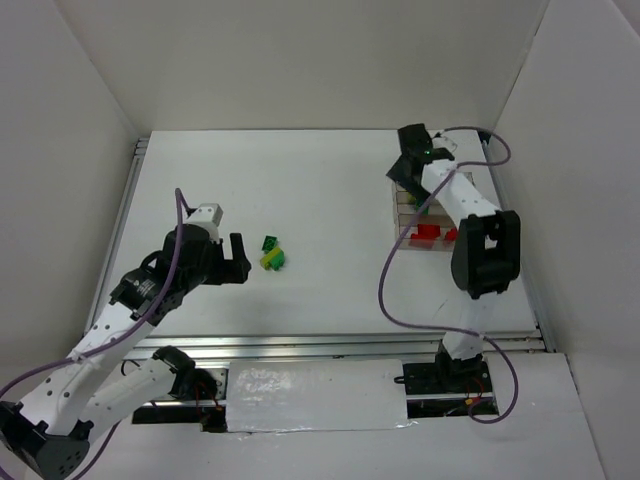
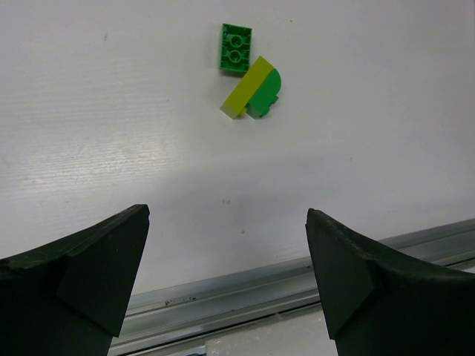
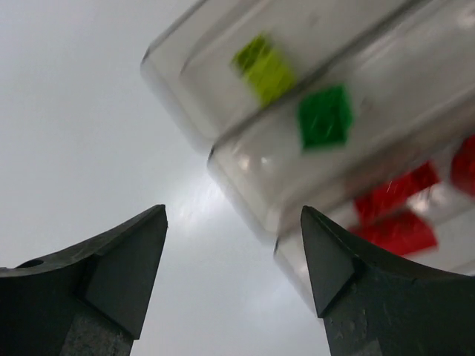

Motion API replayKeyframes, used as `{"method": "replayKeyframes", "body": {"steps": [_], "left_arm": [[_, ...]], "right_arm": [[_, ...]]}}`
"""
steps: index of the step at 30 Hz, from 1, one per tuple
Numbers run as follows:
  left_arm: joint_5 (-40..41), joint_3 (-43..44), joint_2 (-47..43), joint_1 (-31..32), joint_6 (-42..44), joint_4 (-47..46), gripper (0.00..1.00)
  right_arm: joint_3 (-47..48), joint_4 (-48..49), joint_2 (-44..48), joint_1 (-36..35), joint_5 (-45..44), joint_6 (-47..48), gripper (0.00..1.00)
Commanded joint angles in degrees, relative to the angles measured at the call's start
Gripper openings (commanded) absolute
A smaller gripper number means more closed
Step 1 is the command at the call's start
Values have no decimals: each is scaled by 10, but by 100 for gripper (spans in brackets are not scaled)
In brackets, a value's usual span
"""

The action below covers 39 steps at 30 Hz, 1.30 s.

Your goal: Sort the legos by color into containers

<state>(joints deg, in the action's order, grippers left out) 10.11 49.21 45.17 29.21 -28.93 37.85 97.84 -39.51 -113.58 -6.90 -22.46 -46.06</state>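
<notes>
We see three loose legos [image 1: 272, 253] clustered on the table [image 1: 330, 190], well apart from the tray [image 3: 194, 96]. A dark green brick [image 2: 236, 48] lies flat with two circles on its upper face. A yellow-green brick [image 2: 246, 87] lies aslant just beside it, and a green rounded piece [image 2: 267, 95] touches that one's long side. The clear tray has narrow side-by-side compartments. One holds a yellow-green lego [image 3: 263, 68], the next a dark green lego [image 3: 324, 116], and the one beyond holds red legos [image 3: 393, 215].

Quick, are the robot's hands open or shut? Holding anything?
Left end effector: open, holding nothing.
Right end effector: open, holding nothing.
</notes>
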Motion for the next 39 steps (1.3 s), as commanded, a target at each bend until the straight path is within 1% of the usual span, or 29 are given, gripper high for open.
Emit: {"method": "replayKeyframes", "body": {"steps": [1,2,3,4,5,6,7,8,9,10,12,13,15,16,17,18,19,22,25,28,35,36,38,39], "left_arm": [[25,14,26,-14,-17,-9,100],[39,18,34,-20,-29,-12,100],[44,20,41,-26,-35,-15,100],[49,22,61,-39,-52,-20,99],[54,21,71,-40,-61,-30,100],[54,14,83,-40,-68,-70,99],[46,5,110,-41,-71,-102,100],[38,0,128,-42,-72,-130,99],[31,1,150,-43,-72,-173,99],[31,5,201,-44,-69,-188,99],[12,44,258,-45,-52,-219,99],[8,60,312,-45,-33,-224,99],[4,110,358,-45,-18,-228,100],[3,123,398,-44,-6,-228,100],[4,151,416,-46,-1,-226,99],[7,165,453,-46,3,-224,99],[6,178,473,-47,10,-216,99],[0,230,534,-50,17,-202,99],[-5,245,574,-50,19,-200,100],[5,249,599,-49,12,-188,98],[23,212,614,-50,3,-196,93],[20,208,616,-49,4,-198,89],[17,203,621,-49,3,-204,84],[13,200,623,-49,4,-207,75]], "right_arm": [[-90,74,166,-106,-8,33,81],[-146,102,222,-142,4,33,81],[-176,122,248,-154,45,39,82],[-233,139,297,-183,62,42,87],[-257,167,318,-194,77,40,87],[-284,186,338,-203,95,42,87],[-308,206,358,-209,148,47,98],[-346,220,386,-212,169,44,98],[-361,223,399,-220,186,44,98],[-390,225,424,-223,211,46,97],[-414,217,450,-245,212,44,98],[-424,210,477,-250,209,44,98],[-448,170,507,-270,181,38,97],[-458,159,543,-275,170,33,98],[-482,148,564,-276,164,29,98],[-494,144,584,-278,163,27,98],[-511,132,621,-281,163,26,98],[-527,109,680,-282,174,32,98],[-535,85,714,-284,187,36,98],[-540,69,733,-285,193,40,98],[-551,61,749,-285,199,46,98],[-553,62,749,-285,202,46,98],[-556,64,749,-285,201,46,98],[-555,64,748,-285,200,46,98]]}}
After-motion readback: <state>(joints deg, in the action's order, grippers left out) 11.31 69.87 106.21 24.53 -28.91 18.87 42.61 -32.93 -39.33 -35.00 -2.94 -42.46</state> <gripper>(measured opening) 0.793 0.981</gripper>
